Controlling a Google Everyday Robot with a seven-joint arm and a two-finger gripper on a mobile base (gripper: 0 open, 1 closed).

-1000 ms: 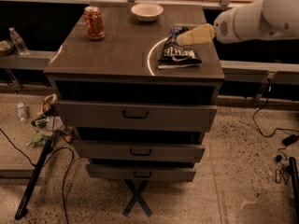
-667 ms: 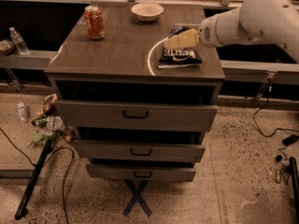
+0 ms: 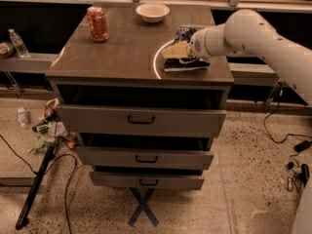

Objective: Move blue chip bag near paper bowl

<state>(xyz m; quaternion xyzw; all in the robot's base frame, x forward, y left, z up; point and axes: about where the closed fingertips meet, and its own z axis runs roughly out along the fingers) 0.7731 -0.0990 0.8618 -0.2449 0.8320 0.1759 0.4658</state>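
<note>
The blue chip bag (image 3: 189, 64) lies flat near the right edge of the dark cabinet top (image 3: 122, 52), partly hidden by my arm. My gripper (image 3: 174, 51) sits low over the bag's left part, reaching in from the right on the white arm (image 3: 253, 33). The paper bowl (image 3: 152, 12) stands at the back centre of the top, well behind and left of the bag.
An orange-red soda can (image 3: 97, 24) stands upright at the back left of the top. Below are three drawers (image 3: 141, 121). Bottles and litter (image 3: 48, 130) lie on the floor at the left, cables (image 3: 292, 150) at the right.
My arm has swung leftward, so the gripper has moved from the bag's right side to over its left part. The bag, bowl and can have not moved.
</note>
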